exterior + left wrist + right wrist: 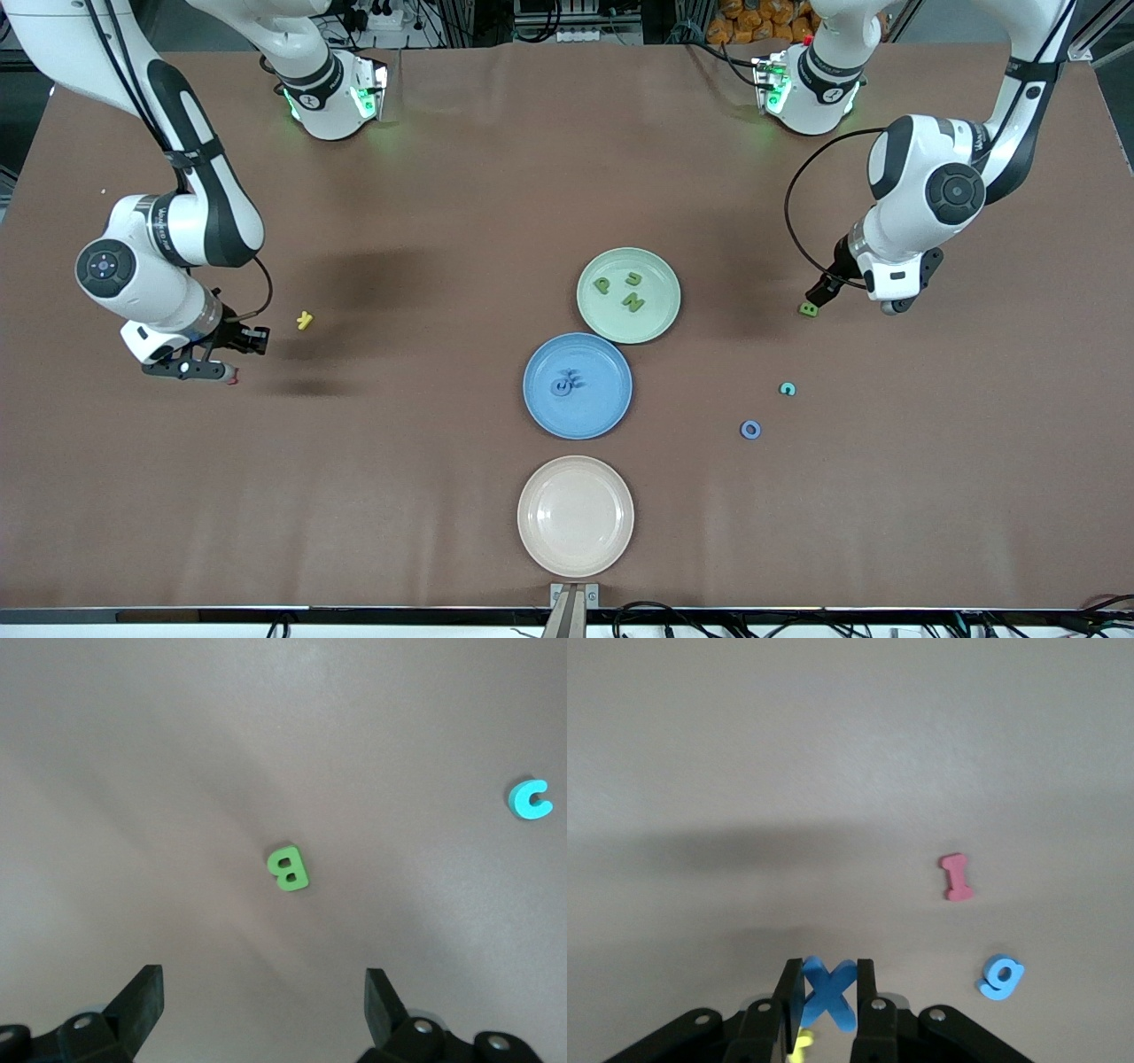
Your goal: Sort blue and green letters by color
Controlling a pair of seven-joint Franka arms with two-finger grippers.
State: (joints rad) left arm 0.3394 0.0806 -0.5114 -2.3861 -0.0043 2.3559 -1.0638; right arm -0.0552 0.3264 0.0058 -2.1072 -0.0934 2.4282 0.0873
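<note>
My right gripper (828,973) is shut on a blue X (830,994), held upright off the table at the right arm's end (221,370). A blue g (1001,977) lies on the table below it. My left gripper (266,979) hangs open over the table just short of a green B (288,868), which lies flat and outside the fingers (808,309). The green plate (660,323) holds a green P (602,285), U (633,278) and N (633,301). The blue plate (602,416) holds blue letters (564,383).
A yellow K (305,320) lies beside the right gripper, and a dark red I (956,877) lies near the g. A teal C (787,388) and a blue ring (750,430) lie nearer the front camera than the B. A beige plate (576,516) sits near the front edge.
</note>
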